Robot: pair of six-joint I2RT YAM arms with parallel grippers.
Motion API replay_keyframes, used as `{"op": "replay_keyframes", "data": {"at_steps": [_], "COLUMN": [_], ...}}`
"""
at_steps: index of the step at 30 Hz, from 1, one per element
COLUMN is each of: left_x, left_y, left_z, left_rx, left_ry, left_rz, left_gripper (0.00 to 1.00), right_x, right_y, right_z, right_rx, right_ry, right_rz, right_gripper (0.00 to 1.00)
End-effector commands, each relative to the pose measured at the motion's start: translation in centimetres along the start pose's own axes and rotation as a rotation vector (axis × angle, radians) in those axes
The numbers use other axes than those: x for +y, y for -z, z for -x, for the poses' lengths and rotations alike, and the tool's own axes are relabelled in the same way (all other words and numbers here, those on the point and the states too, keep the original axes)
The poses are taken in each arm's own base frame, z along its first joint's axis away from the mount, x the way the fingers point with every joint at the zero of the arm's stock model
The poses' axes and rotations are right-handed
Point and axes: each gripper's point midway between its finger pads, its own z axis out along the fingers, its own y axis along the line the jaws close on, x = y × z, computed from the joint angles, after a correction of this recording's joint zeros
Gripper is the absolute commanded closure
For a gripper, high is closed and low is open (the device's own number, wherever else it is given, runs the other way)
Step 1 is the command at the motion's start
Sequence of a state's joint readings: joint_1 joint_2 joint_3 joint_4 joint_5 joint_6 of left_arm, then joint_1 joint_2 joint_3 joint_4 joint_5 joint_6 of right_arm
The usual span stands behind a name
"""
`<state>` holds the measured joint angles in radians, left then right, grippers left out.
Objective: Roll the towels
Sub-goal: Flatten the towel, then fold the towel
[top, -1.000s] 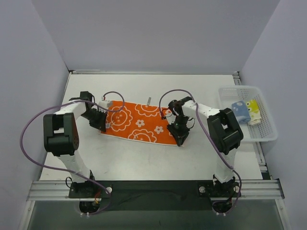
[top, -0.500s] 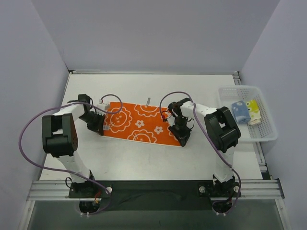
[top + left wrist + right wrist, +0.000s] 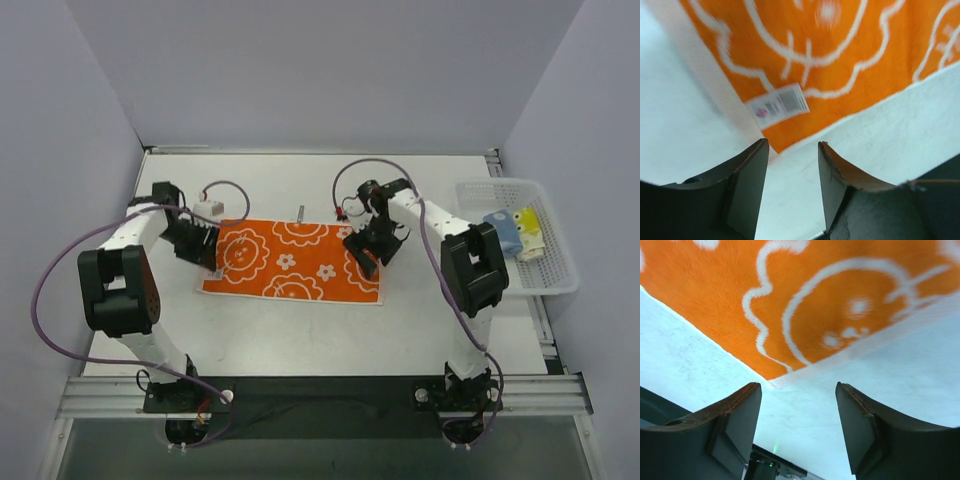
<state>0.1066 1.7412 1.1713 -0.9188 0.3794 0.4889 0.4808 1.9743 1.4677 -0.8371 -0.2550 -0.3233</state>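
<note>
An orange towel [image 3: 290, 262] with white flower outlines lies spread flat on the white table, its long side running left to right. My left gripper [image 3: 207, 252] stands open just off the towel's left edge, nothing between its fingers. In the left wrist view the towel's corner [image 3: 840, 60] and its white label [image 3: 779, 104] lie just ahead of the open gripper [image 3: 792, 150]. My right gripper [image 3: 366, 252] is open at the towel's right edge. Its wrist view has the towel's corner [image 3: 805, 305] just beyond the open gripper [image 3: 797, 390]. A rolled light blue towel [image 3: 500, 232] and a yellow towel [image 3: 527, 230] sit in the basket.
A white mesh basket [image 3: 500, 185] stands at the table's right edge. A small grey piece [image 3: 299, 211] lies just behind the orange towel. Grey walls close in the table on three sides. Purple cables loop off both arms.
Both grippers have opened and let go of the orange towel's ends. The towel has shifted a little to the left and now lies straighter and flat.
</note>
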Motion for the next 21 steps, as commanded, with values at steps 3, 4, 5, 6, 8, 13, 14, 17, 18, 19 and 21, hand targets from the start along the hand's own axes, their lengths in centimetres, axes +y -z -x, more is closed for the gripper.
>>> {"op": "replay_keyframes", "data": {"at_steps": [3, 4, 5, 6, 8, 13, 14, 17, 18, 19, 21], "left_x": [1.8, 2.4, 3.4, 3.8, 5.4, 8.5, 9.1, 10.0, 10.1, 10.1, 10.2], "left_y": [6.4, 7.8, 6.4, 6.1, 5.6, 4.3, 4.0, 2.9, 2.9, 2.4, 2.0], "left_z": [12.0, 14.3, 15.0, 16.0, 18.7, 21.9, 22.5, 22.8, 23.0, 22.9, 22.7], "left_rx": [-0.346, -0.397, -0.379, -0.385, -0.4, -0.408, -0.409, -0.394, -0.392, -0.383, -0.369], "left_ry": [-0.092, -0.107, -0.09, -0.083, -0.081, -0.078, -0.078, -0.078, -0.084, -0.085, -0.089], "left_rz": [0.076, 0.101, 0.087, 0.082, 0.1, 0.154, 0.169, 0.18, 0.19, 0.187, 0.19], "left_gripper": [0.42, 0.43, 0.45, 0.46, 0.5, 0.51, 0.51, 0.51, 0.51, 0.51, 0.51], "right_x": [-5.1, -6.6, -7.6, -8.5, -10.8, -12.9, -13.0, -13.5, -13.6, -13.8, -13.9], "right_y": [6.0, 6.2, 6.2, 6.2, 6.4, 4.5, 4.2, 2.9, 2.9, 2.4, 2.0], "right_z": [3.4, 4.7, 5.2, 5.6, 7.0, 8.2, 8.4, 8.8, 9.2, 9.3, 9.6], "right_rx": [-0.21, -0.232, -0.237, -0.246, -0.279, -0.262, -0.264, -0.26, -0.269, -0.266, -0.261], "right_ry": [-0.117, -0.171, -0.205, -0.24, -0.317, -0.346, -0.361, -0.391, -0.405, -0.413, -0.416], "right_rz": [-0.028, -0.044, -0.058, -0.063, -0.082, -0.113, -0.11, -0.108, -0.109, -0.108, -0.109], "right_gripper": [0.39, 0.41, 0.44, 0.48, 0.5, 0.52, 0.52, 0.55, 0.55, 0.55, 0.57]}}
